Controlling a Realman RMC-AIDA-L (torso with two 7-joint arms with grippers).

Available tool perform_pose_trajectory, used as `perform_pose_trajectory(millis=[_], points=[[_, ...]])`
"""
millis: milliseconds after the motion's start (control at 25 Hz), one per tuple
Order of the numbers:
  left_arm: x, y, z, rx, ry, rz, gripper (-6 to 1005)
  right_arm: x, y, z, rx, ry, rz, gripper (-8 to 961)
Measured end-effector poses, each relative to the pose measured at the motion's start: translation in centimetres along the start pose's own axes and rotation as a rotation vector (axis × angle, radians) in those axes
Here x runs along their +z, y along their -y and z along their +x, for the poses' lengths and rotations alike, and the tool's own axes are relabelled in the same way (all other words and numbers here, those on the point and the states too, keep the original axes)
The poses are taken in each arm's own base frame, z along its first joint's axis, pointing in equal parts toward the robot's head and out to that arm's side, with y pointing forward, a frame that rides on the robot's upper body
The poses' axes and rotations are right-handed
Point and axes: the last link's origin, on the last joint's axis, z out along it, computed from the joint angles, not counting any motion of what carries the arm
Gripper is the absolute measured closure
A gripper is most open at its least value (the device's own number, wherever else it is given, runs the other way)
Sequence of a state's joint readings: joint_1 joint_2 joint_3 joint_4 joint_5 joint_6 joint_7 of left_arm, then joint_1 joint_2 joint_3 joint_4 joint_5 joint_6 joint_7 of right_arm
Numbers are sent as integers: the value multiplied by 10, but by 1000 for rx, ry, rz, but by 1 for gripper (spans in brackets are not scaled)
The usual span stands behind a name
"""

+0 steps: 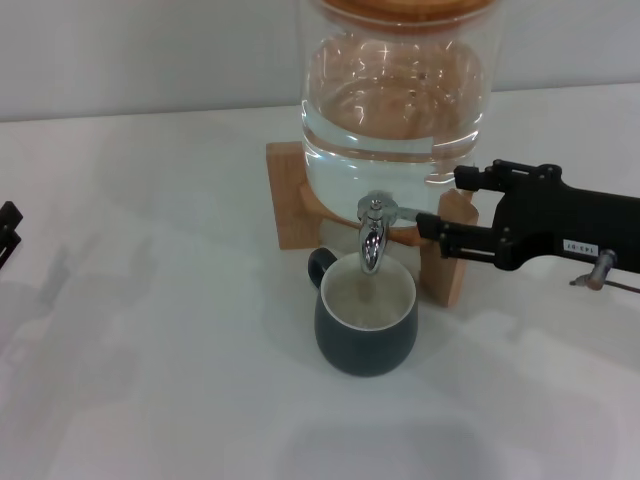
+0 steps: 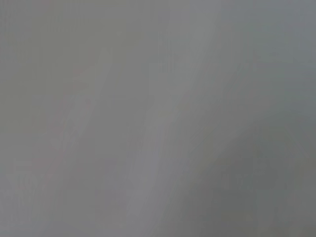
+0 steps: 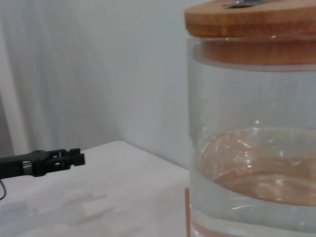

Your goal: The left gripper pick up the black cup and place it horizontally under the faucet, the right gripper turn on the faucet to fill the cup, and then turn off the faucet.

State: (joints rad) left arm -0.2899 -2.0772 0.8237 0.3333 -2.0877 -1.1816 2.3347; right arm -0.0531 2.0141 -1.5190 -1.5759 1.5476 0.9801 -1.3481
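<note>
My right gripper [image 1: 428,205] reached in from the right, its jaws parted either side of the faucet [image 1: 372,232] lever. My left gripper [image 1: 8,232] sat at the far left edge; I couldn't tell its jaws' state. On the white table [image 1: 150,350], the black cup [image 1: 365,320] stood upright under the spout, water inside. The glass jar [image 1: 395,100] behind was partly full.

Black cup [image 1: 366,318] upright on the white table, directly under the faucet [image 1: 372,232], cream inside showing, loop handle turned toward the back left. Chrome faucet pointing its spout down into the cup's mouth, thin side lever sticking out toward the right gripper [image 1: 436,205], fingertips either side of it.
</note>
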Motion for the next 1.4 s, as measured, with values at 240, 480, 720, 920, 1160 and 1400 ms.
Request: perform_pose_trajectory(millis=[240,480,720,920,1160,1400], points=[[0,0,0,0,1,0,361,0,5,1,7,3,17,217],[1,1,1,2,-1,2,361,-1,8,1,15,4,19,217],[1,1,1,3,-3,4,361,-3,7,0,14,7,16,217],[2,1,2,4,-5,2,361,-14,5,-2,24,33,-32,216],[1,3,3,17,-12,13,361,-56,16,0,54,139,-30,217],[-4,11,8,24,-45,55,361,-104,33,23,73,253,19,217]])
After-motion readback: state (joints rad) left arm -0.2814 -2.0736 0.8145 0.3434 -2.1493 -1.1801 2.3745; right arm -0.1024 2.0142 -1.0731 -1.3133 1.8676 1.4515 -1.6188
